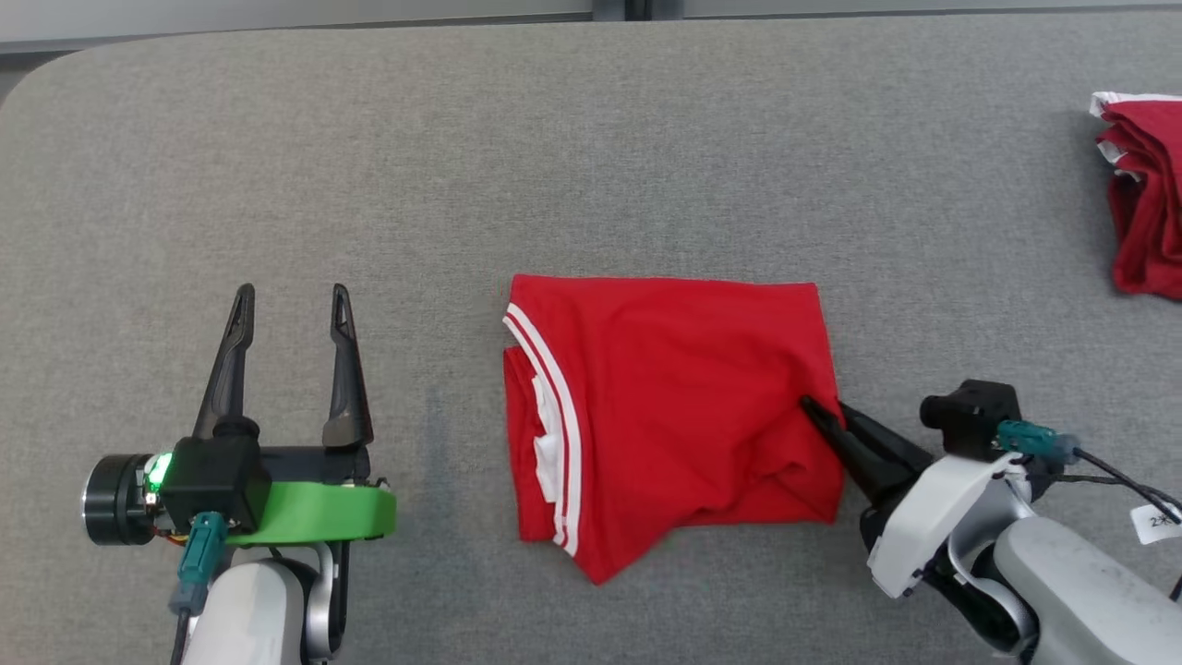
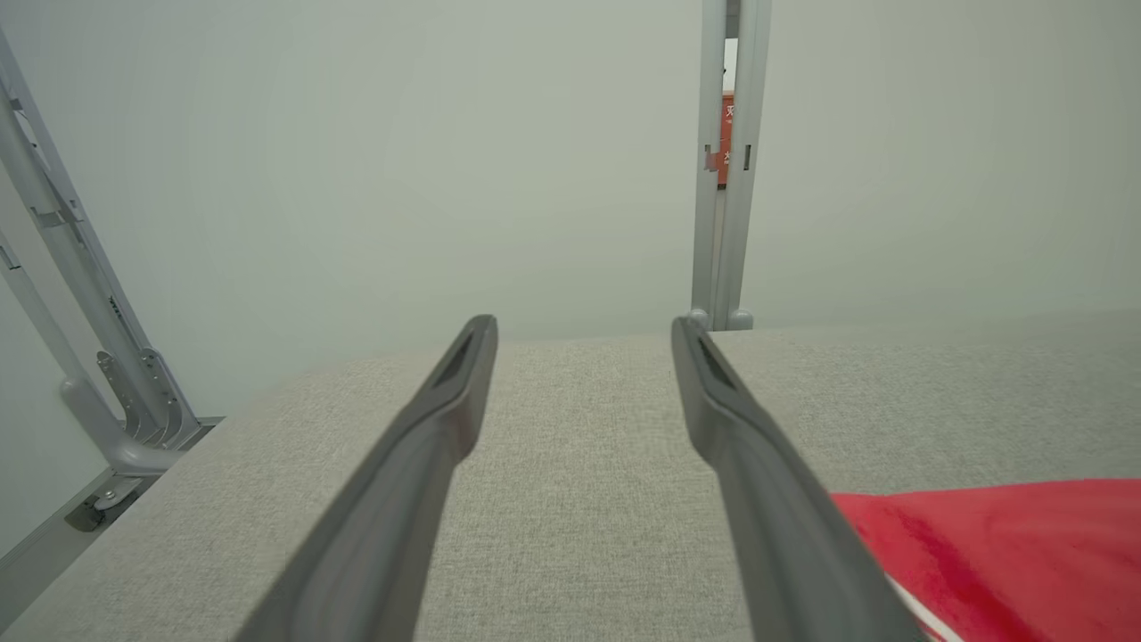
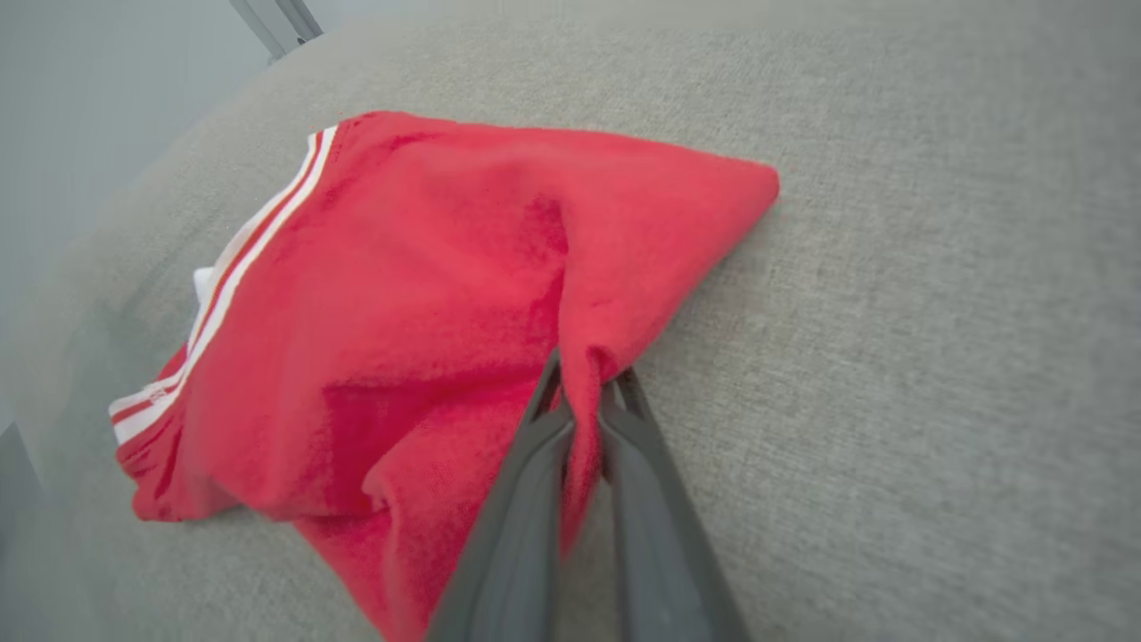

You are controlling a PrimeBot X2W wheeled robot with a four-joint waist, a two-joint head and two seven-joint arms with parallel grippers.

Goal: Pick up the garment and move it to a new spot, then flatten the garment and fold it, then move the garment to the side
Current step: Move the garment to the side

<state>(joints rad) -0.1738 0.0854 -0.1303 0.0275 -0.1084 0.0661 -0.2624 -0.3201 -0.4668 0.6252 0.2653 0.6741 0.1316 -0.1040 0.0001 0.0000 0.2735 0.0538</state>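
Your right gripper [image 1: 824,408] is clenched on the red garment [image 1: 674,406] at its 4 o'clock edge, in the middle of the grey table [image 1: 554,139]. Your left gripper [image 1: 294,305], at the garment's 9 o'clock, stands spread, apart from it. That makes two grippers and two red pieces: the second garment [image 1: 1145,194] lies at 2 o'clock. The white tag [image 1: 1156,522] on your right arm is too small to read.

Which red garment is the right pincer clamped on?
The red garment in the middle: the right pincer pinches its right edge. The other red pile lies apart at the far right.
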